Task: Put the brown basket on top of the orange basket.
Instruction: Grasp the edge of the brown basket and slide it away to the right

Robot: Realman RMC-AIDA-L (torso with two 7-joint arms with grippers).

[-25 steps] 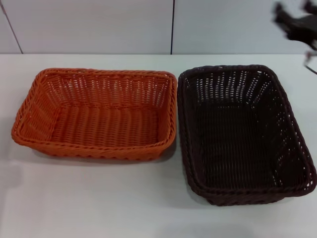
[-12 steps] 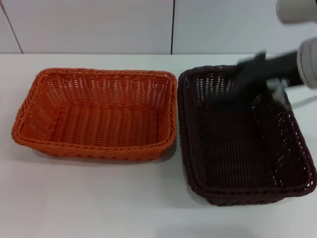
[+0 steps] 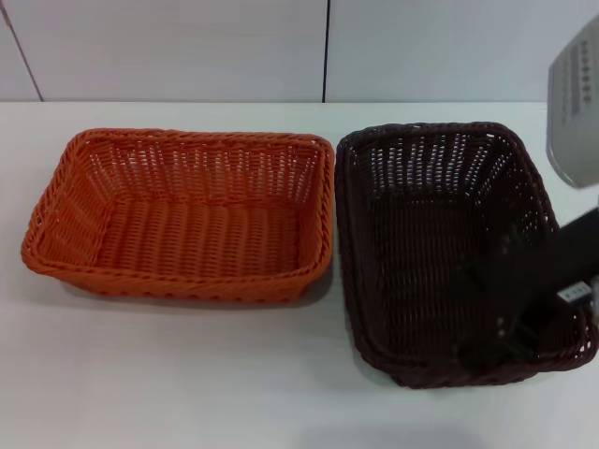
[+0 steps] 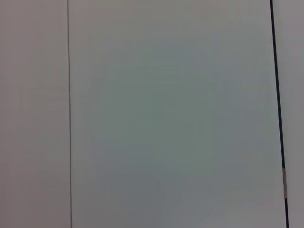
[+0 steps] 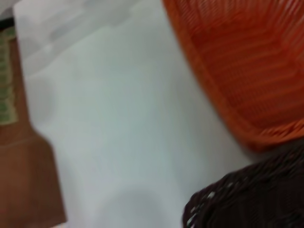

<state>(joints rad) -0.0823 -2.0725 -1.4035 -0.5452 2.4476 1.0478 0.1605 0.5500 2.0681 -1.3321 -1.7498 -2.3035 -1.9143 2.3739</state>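
The brown basket (image 3: 421, 224) sits on the right of the white table, long side running away from me. The orange basket (image 3: 187, 220) lies just to its left, the two rims almost touching. My right gripper (image 3: 501, 332) reaches in from the right, a dark shape low over the brown basket's near right corner, inside the rim. The right wrist view shows a corner of the orange basket (image 5: 247, 61) and a piece of the brown basket's rim (image 5: 247, 199). My left gripper is out of view; its wrist view shows only a wall.
The white table (image 3: 187, 374) has bare surface in front of both baskets. A white panelled wall (image 3: 187, 47) stands behind. In the right wrist view the table's edge borders a brown surface (image 5: 23, 166).
The right arm swept down from the far upper right, across the brown basket's far end, to its near right corner. Neither basket has moved.
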